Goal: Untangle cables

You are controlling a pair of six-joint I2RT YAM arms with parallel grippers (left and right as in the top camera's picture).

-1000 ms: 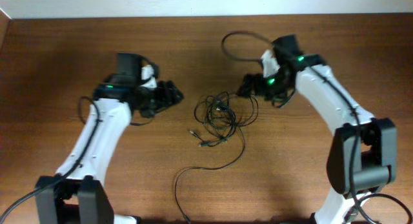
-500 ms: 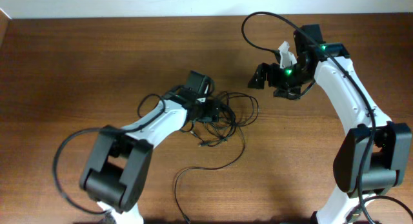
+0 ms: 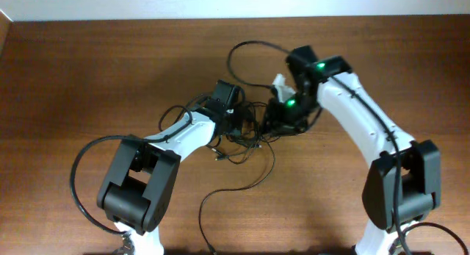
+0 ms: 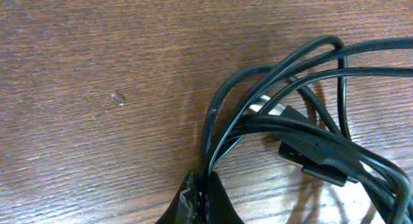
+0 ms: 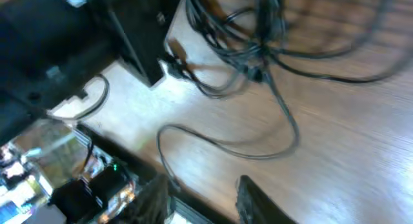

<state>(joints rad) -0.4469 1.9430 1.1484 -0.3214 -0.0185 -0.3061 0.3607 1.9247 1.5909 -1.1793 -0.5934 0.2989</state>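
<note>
The cables [image 3: 253,141] lie as a tangle of thin black loops on the wooden table, with one long tail [image 3: 220,192] curving toward the front edge. My left gripper [image 3: 244,125] is at the tangle's left side. In the left wrist view it [image 4: 201,190] is shut on a few strands of the cables [image 4: 290,72], which fan up and to the right past a dark plug [image 4: 316,153]. My right gripper [image 3: 273,121] hovers at the tangle's right side. Its view is blurred: its jaws [image 5: 203,198] stand apart with bare table between them, and the cables [image 5: 258,50] lie beyond.
The right arm's own thicker black cable [image 3: 246,49] arcs over the table behind the tangle. The left arm's gripper [image 5: 39,37] fills the top left of the right wrist view. The table's front edge [image 5: 129,162] runs well away from the right fingers.
My left gripper has shut on strands of the tangle. The right arm has swung left and forward from the back right to the tangle's right side, its jaws narrower than before.
</note>
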